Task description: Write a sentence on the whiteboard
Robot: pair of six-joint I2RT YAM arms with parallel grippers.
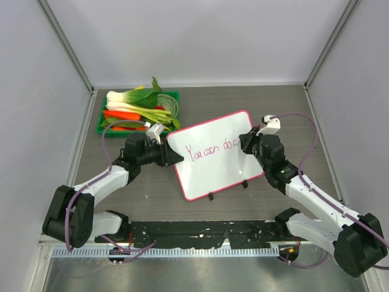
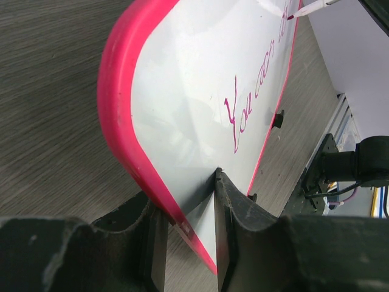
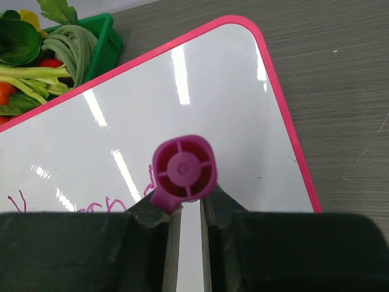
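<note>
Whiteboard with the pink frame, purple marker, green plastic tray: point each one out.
white rectangular whiteboard with pink-red frame (image 1: 213,173), top external view, bare lower face.
purple plastic marker (image 3: 184,167), right wrist view, round end cap.
green plastic tray (image 3: 104,36), right wrist view, corner wall.

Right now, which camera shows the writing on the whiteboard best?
Top external: the writing reads nearly face-on across the whiteboard. Left wrist sees it steeply foreshortened along the board. Right wrist catches only a few stroke tops beside the marker.
</note>
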